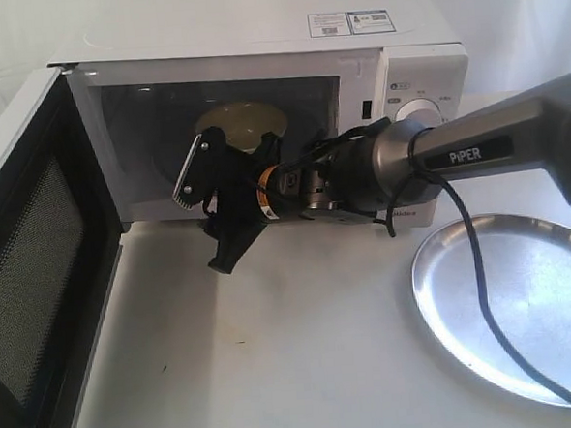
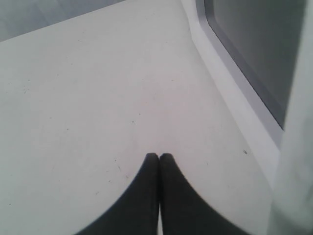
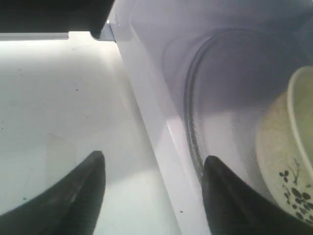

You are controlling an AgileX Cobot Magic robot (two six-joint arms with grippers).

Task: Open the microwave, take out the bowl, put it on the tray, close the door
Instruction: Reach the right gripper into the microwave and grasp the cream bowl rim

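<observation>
The mesh-faced door (image 1: pixel 28 288) stands open, the left hand (image 2: pixel 159 156) hovers pinched shut over the desk (image 1: pixel 305 368), the cream bowl (image 1: pixel 241 124) with dark sprigs sits inside the white microwave (image 1: pixel 256 51) before the spread-open right hand (image 1: pixel 208 217), and the silver tray (image 1: pixel 524 306) lies rightmost.

"PiPER" on right arm (image 1: pixel 476 150); "Midea" on microwave (image 1: pixel 256 43)

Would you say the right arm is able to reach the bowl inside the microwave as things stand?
Probably yes: the door stands wide open, the right gripper is open at the front of the microwave, and nothing shows between its fingers and the bowl.
</observation>
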